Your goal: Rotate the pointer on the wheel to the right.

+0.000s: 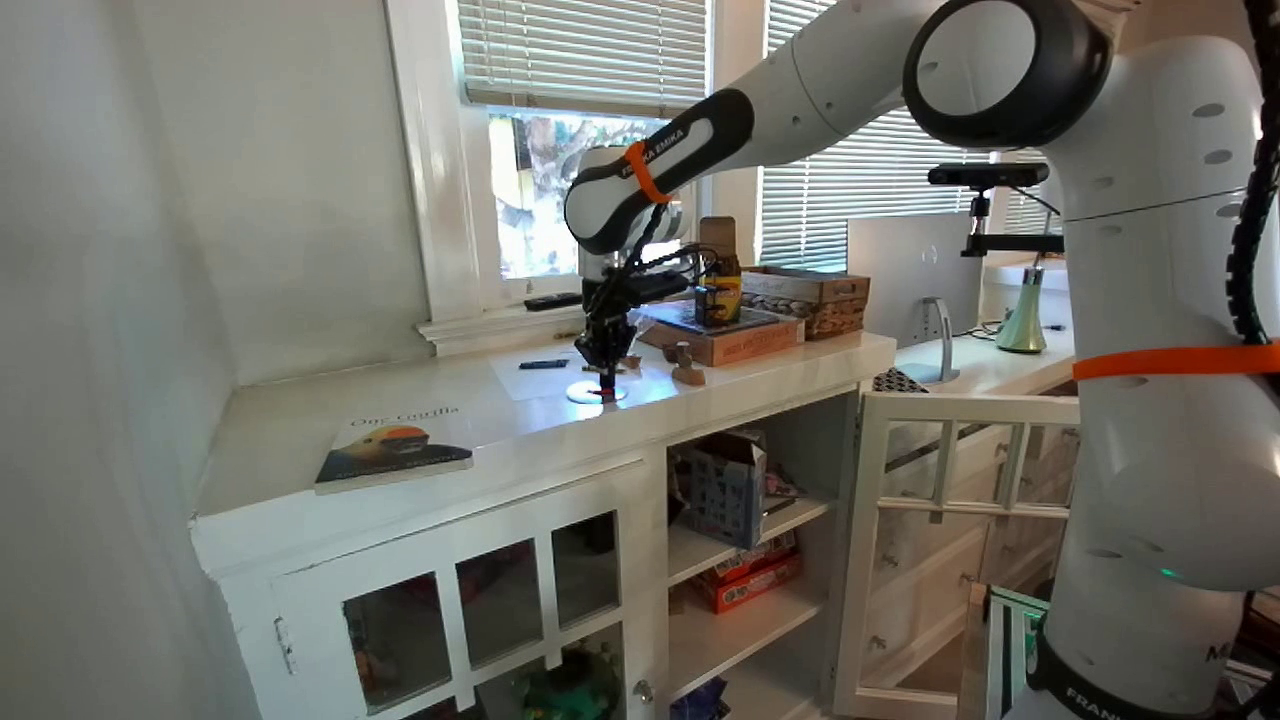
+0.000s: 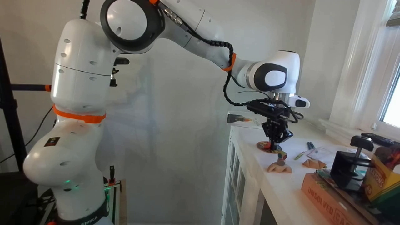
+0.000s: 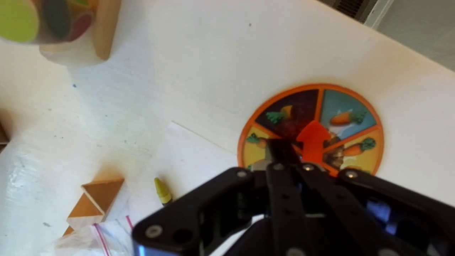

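wrist view: red pointer [image 3: 313, 140] aimed up-frame, long axis nearly vertical there, end effector [image 3: 283, 151] pressed together

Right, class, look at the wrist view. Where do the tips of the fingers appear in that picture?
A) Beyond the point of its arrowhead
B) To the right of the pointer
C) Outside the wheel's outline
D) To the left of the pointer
D: the dark tips of the fingers show over the wheel, with the red arrowhead of the pointer in plain sight to their right in the picture.
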